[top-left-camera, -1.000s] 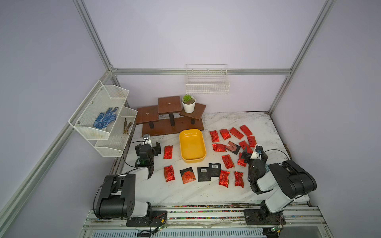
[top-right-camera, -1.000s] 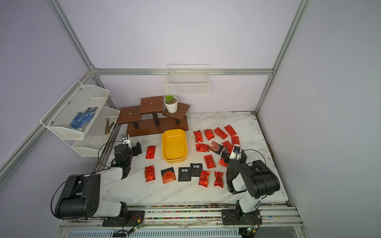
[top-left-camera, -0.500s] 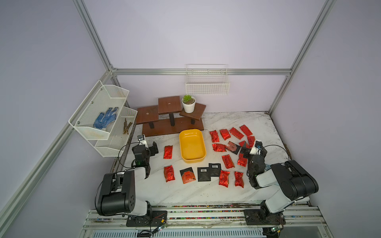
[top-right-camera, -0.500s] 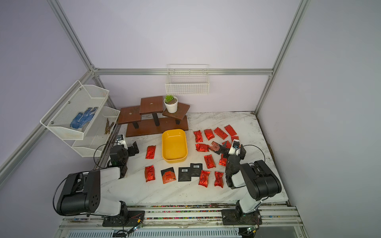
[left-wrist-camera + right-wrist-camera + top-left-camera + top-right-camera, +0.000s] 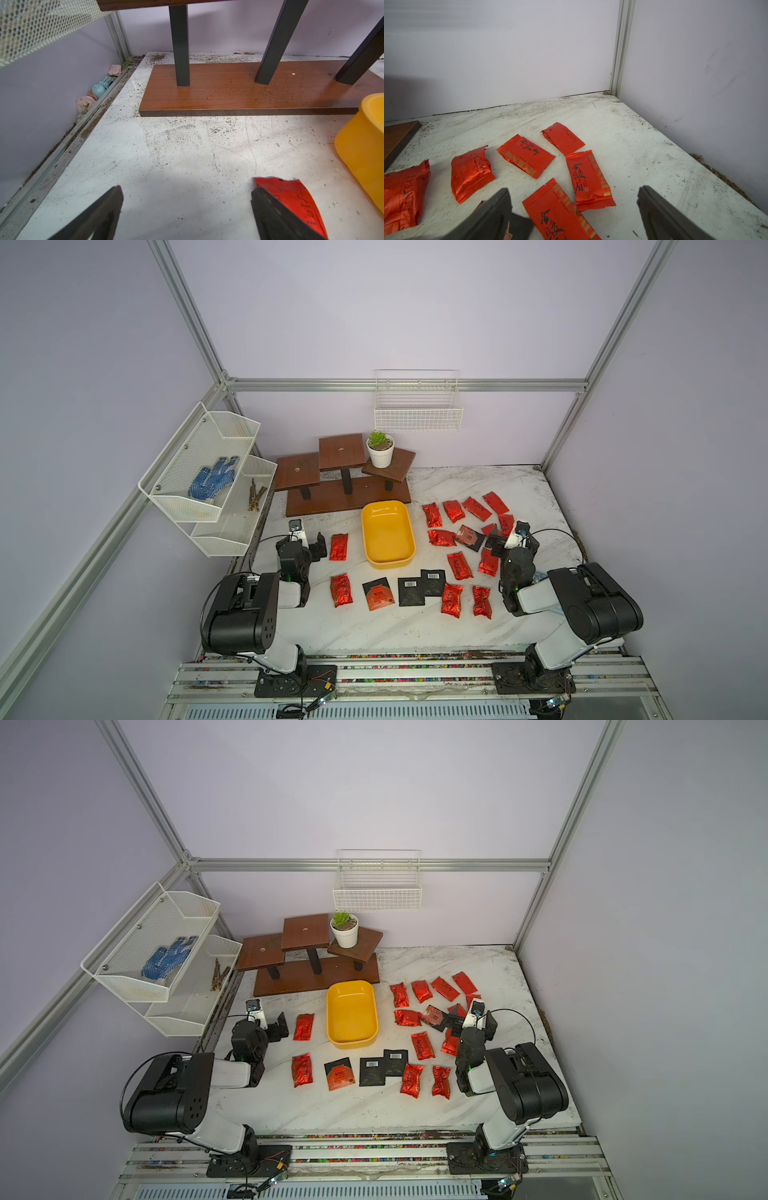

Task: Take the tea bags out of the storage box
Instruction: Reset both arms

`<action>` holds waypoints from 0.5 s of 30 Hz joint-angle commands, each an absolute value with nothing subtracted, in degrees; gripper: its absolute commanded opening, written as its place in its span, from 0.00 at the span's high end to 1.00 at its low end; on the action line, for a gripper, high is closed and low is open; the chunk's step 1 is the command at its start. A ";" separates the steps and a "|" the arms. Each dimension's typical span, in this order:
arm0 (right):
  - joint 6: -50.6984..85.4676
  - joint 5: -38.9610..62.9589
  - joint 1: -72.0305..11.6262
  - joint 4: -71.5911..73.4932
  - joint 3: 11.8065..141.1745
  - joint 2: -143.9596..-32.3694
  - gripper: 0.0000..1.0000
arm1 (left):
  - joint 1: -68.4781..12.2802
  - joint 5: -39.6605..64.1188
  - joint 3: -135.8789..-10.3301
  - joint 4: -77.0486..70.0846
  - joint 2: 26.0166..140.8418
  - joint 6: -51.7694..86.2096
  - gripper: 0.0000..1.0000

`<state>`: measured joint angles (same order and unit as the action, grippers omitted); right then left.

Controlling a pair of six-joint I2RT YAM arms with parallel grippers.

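The yellow storage box [image 5: 386, 537] [image 5: 351, 1017] stands mid-table with nothing inside; its wall shows in the left wrist view [image 5: 365, 145]. The tea bags lie on the table around it. Several red pouches [image 5: 453, 511] are on its right, two [image 5: 338, 546] [image 5: 340, 590] on its left, and black sachets [image 5: 411, 591] lie in front. My left gripper [image 5: 309, 541] [image 5: 188, 190] stands open over bare table, with one red pouch [image 5: 299, 199] just outside one finger. My right gripper [image 5: 513, 541] [image 5: 574, 191] is open above red pouches [image 5: 589, 178], holding nothing.
A brown tiered stand [image 5: 345, 493] with a potted plant [image 5: 380, 450] sits behind the box. A white mesh shelf [image 5: 208, 472] with a blue glove hangs on the left, and a wire basket [image 5: 417, 410] on the back wall. The side wall [image 5: 695, 83] is close on the right.
Both arms have moved only a little. The left gripper has lowered slightly and the right gripper has shifted slightly toward the back. Both stayed open and no tea bag has moved.
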<state>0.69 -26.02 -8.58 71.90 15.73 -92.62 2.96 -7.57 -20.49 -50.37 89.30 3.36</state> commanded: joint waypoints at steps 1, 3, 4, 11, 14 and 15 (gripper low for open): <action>2.10 -24.55 -7.84 69.62 16.38 -91.16 0.01 | 2.85 -8.15 -21.34 -53.26 89.13 2.81 0.00; 1.97 -24.64 -7.88 70.06 16.06 -91.01 0.01 | 2.82 -8.17 -21.25 -53.37 89.04 2.77 0.00; 1.65 -24.69 -8.06 70.51 15.85 -91.02 0.01 | 2.82 -8.16 -21.18 -53.35 89.03 2.81 0.00; 1.58 -24.74 -8.09 71.10 15.65 -91.23 0.01 | 2.81 -8.09 -21.20 -53.43 89.03 2.79 0.00; 1.47 -24.53 -8.12 70.56 16.03 -91.40 0.01 | 2.81 -8.12 -21.26 -53.44 89.03 2.76 0.00; 1.62 -24.24 -8.01 69.82 16.50 -91.58 0.01 | 2.81 -8.12 -21.23 -53.49 89.12 2.73 0.00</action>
<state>1.23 -24.84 -8.05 71.02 15.81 -92.03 2.96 -7.73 -20.49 -50.59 89.30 3.36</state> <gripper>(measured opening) 0.994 0.992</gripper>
